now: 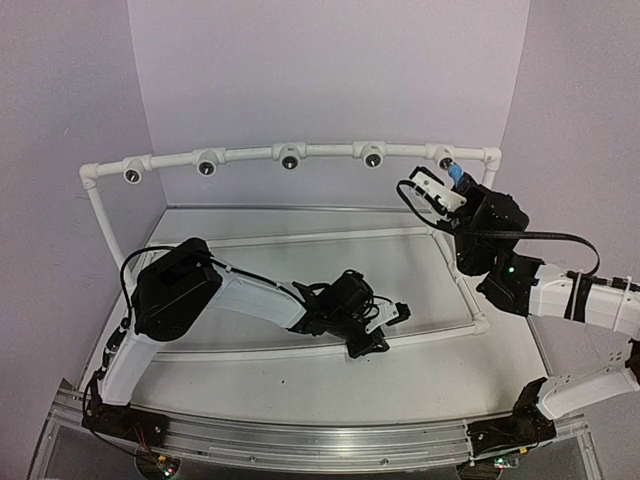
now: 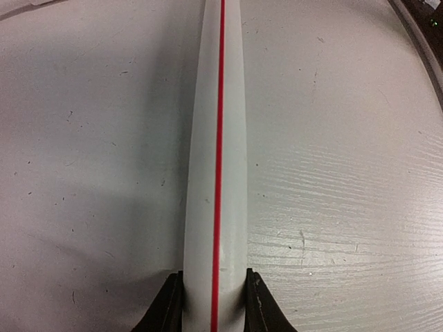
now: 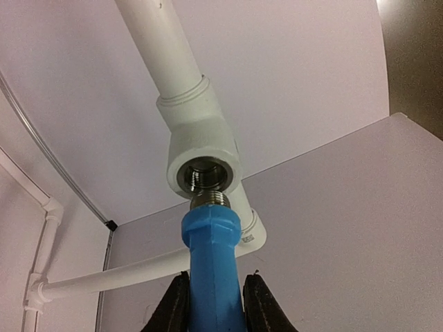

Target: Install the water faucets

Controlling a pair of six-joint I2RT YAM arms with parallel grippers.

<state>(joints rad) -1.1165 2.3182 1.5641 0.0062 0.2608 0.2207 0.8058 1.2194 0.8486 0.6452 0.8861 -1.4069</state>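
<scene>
Item: faucet (image 3: 211, 270), blue body, metal threaded nose, one only in view. You will find it at about 2 o'clock in the top view, by the right end of the raised rail, clamped in your right gripper (image 3: 213, 301), whose jaws are closed tight on its body. It is held nose-first at the tee (image 3: 204, 162). From the wrist, the thread sits at 6 o'clock of the tee's threaded mouth, touching its lower rim or just short of it; which, cannot be told. Judged purpose: to line thread with socket for screwing in; not yet seated, and seemingly a little low of centre. Item: left gripper (image 2: 214, 308), about 5 o'clock from the table's middle, fingers pressed against both sides of the pipe (image 2: 214, 173), white with a red stripe, lying on the table (image 2: 346, 173). Judged purpose: to pin the frame so it cannot shift while you push and turn on the right. Item: other tees (image 1: 290, 158), four along the rail from 10 to 1 o'clock, mouths bare. Obstructions: nothing between thread and socket. The elbow (image 1: 491, 156) stands just beside the tee at 3 o'clock, and the cable (image 1: 540, 237) loops near your right wrist; both may crowd a rotation.
</scene>
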